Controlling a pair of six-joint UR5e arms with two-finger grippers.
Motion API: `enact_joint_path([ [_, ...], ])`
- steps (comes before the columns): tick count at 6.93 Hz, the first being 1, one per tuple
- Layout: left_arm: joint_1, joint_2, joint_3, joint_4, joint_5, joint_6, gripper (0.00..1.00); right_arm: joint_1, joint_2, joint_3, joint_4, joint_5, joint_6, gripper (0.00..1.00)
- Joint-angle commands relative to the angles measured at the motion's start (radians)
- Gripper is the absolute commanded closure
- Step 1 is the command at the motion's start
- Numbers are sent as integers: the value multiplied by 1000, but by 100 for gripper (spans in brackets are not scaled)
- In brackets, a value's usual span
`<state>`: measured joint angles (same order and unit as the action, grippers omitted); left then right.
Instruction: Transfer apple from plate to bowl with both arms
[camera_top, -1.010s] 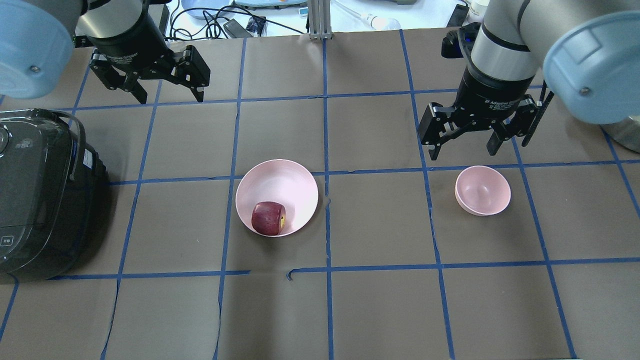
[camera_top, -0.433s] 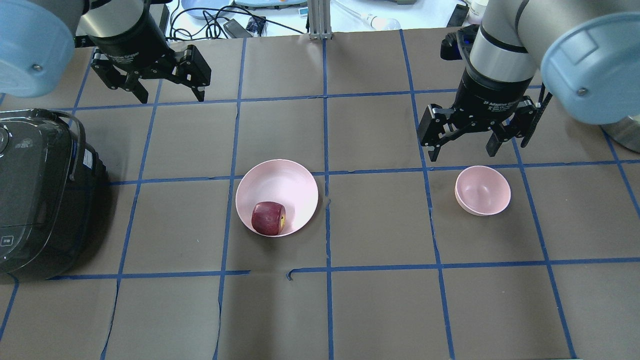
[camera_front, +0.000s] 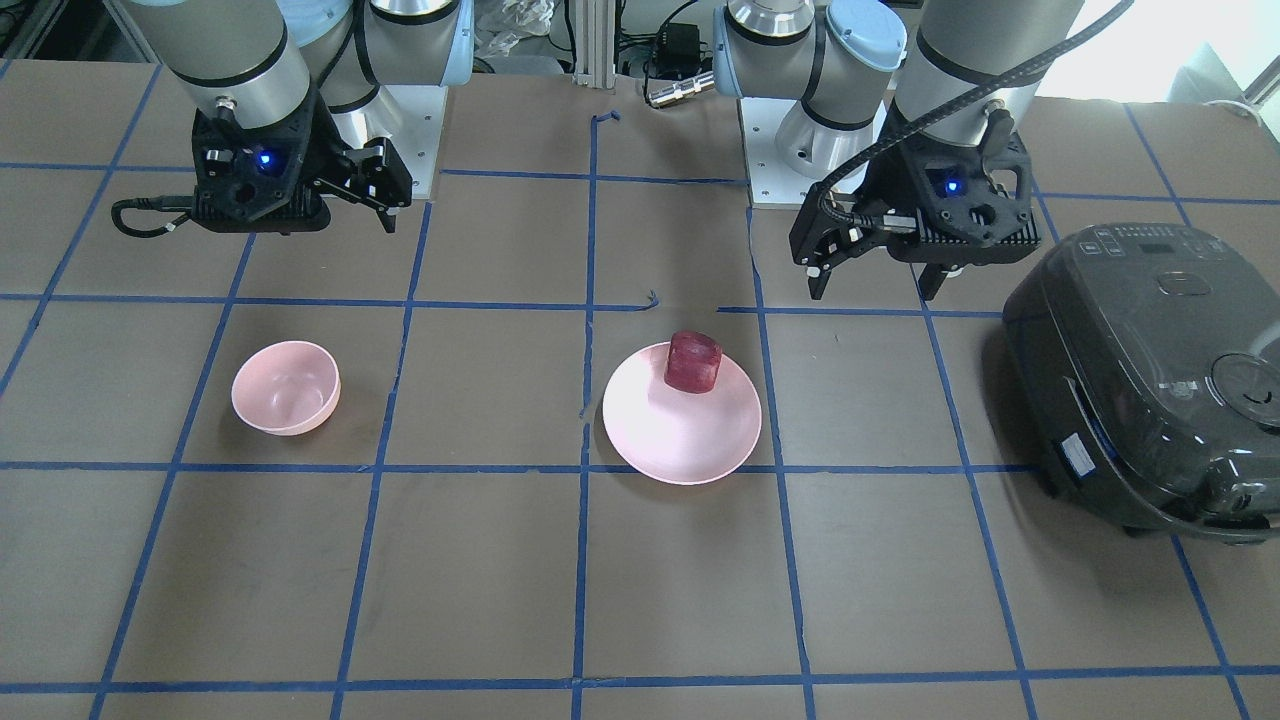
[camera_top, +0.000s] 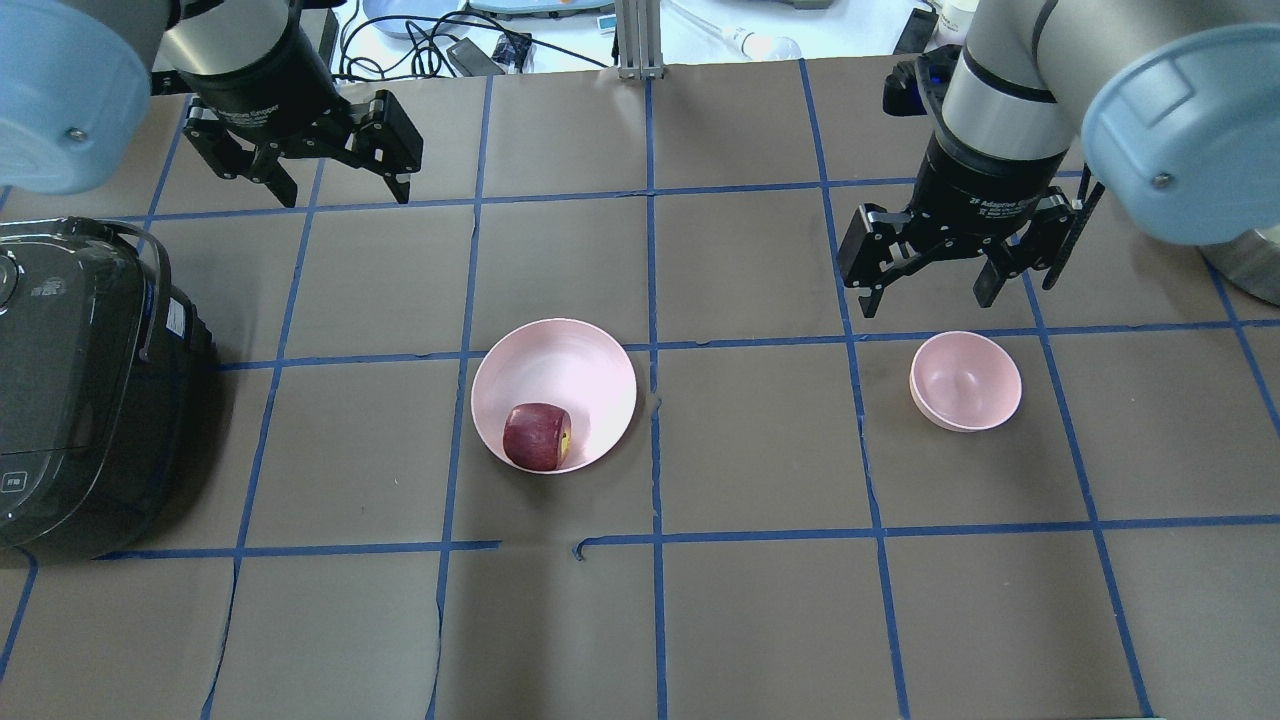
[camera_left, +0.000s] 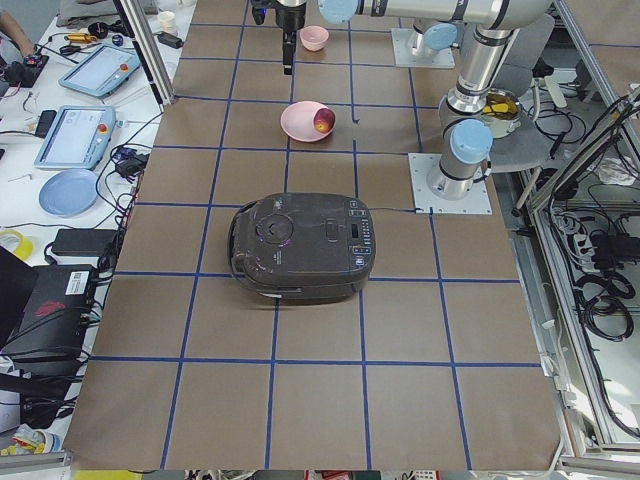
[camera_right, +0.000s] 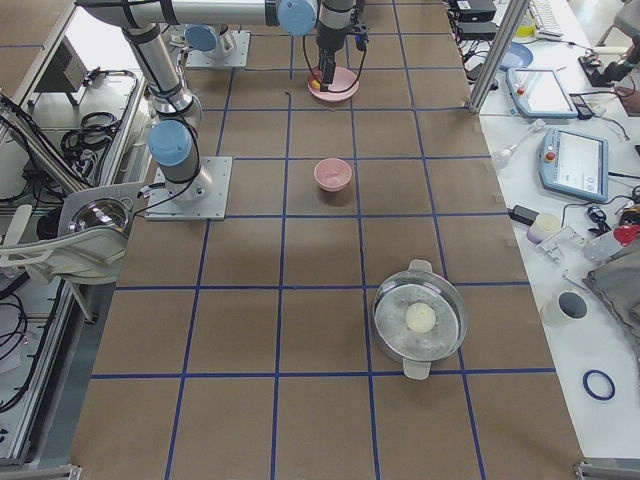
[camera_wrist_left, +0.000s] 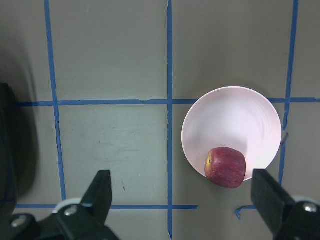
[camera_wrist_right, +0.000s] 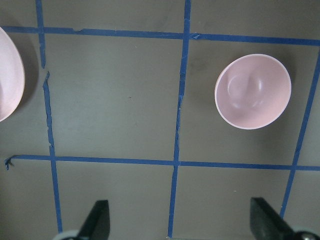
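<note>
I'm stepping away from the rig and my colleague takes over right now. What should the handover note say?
Left gripper: open, empty, in the air, clear of the plate.
Right gripper: open, empty, in the air near the bowl, not touching.
Apple: on the plate, at its robot-side rim. Bowl: empty, to the plate's right.
Done: nothing. Left: pick the apple, get it into the bowl.

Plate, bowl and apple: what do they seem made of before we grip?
The plate and the bowl look like matte pale pink plastic or melamine: even colour, soft sheen, no sharp glaze glare, though ceramic is possible. The apple is dark red, streaked, blocky, so perhaps a model; I cannot tell.
</note>
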<state>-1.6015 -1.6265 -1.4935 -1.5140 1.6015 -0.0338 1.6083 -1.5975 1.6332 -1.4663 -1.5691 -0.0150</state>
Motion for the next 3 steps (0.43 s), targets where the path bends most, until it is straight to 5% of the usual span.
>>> enact_joint_path([
  [1,0,-1,-2,0,0,0,0,1,4,1,-5,1,7,0],
  [3,0,-1,-2,0,0,-2,0,1,5,1,-9,0,9,0],
])
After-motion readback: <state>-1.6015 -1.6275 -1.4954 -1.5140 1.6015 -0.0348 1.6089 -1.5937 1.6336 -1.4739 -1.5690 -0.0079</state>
